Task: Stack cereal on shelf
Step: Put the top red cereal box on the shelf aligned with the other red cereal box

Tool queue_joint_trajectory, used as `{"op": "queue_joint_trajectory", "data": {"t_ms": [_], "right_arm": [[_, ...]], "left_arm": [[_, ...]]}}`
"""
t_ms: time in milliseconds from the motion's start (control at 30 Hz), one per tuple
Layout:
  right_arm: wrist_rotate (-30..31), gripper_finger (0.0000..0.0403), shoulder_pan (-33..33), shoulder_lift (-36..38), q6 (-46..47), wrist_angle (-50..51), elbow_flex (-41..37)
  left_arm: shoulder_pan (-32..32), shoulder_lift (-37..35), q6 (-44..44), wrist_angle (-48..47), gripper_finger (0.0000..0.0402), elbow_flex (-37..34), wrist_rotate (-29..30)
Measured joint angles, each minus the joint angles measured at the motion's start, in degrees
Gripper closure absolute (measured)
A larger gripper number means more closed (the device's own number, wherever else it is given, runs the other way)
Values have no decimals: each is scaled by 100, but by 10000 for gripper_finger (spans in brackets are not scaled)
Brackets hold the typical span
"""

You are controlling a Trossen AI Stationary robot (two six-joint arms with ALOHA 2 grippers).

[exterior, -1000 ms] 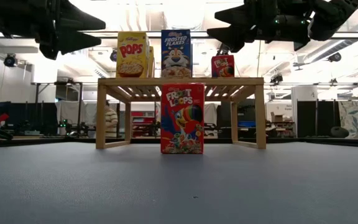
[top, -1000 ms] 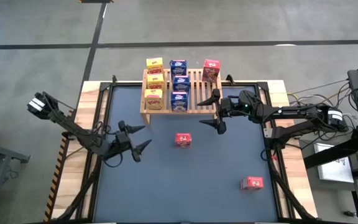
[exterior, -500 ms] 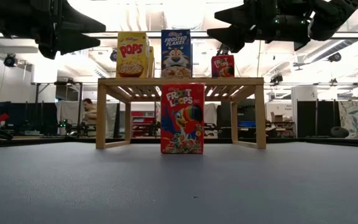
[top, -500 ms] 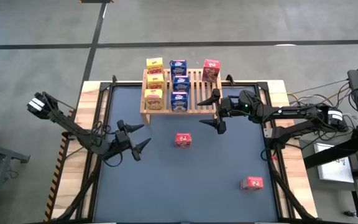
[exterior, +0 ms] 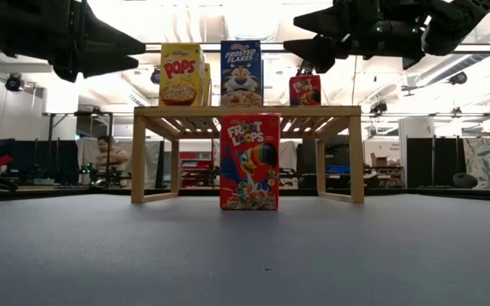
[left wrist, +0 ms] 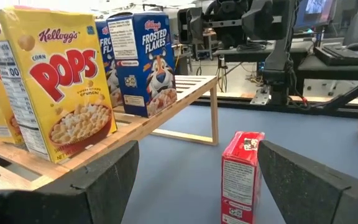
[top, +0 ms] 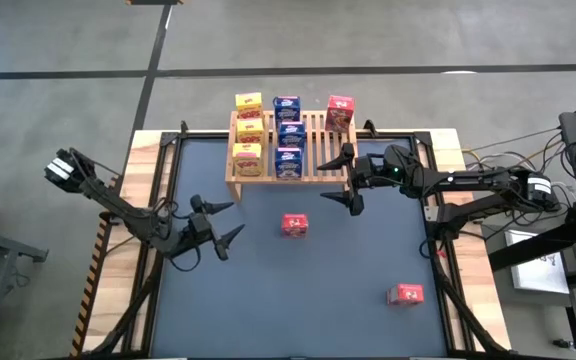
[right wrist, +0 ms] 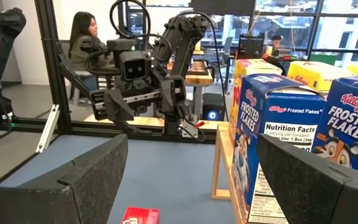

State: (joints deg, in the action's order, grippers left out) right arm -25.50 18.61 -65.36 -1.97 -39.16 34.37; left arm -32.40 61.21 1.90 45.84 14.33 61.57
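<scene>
The shelf (top: 288,150) stands at the table's far edge. On its slats stand three yellow cereal boxes (top: 248,130), three blue ones (top: 288,132) and one red one (top: 339,112). A red box (top: 294,224) stands upright on the mat in front of the shelf (exterior: 250,161). Another red box (top: 405,294) lies near the right front. My left gripper (top: 224,222) hovers open to the left of the standing red box (left wrist: 241,177), pointing level at it. My right gripper (top: 347,178) hovers open by the shelf's right front corner.
The dark mat (top: 298,300) is framed by black rails and wooden borders. In the right wrist view a person (right wrist: 82,37) sits beyond the table. Open mat lies between the two loose red boxes and along the near edge.
My left gripper has rolled slightly about the line it points along and has stayed in place, open. A person in the room behind the shelf has walked toward the left of the low view. The boxes have not moved.
</scene>
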Motion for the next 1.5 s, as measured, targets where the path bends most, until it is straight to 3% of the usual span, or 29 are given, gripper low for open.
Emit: {"op": "queue_joint_trajectory", "data": {"t_ms": [533,1500], "right_arm": [[2,58,0,0,-42,118,-4],[2,58,0,4,8,110,-9]], "left_arm": [[4,-20,82,820,91,0,54],[0,-7,80,766,91,0,388]]}}
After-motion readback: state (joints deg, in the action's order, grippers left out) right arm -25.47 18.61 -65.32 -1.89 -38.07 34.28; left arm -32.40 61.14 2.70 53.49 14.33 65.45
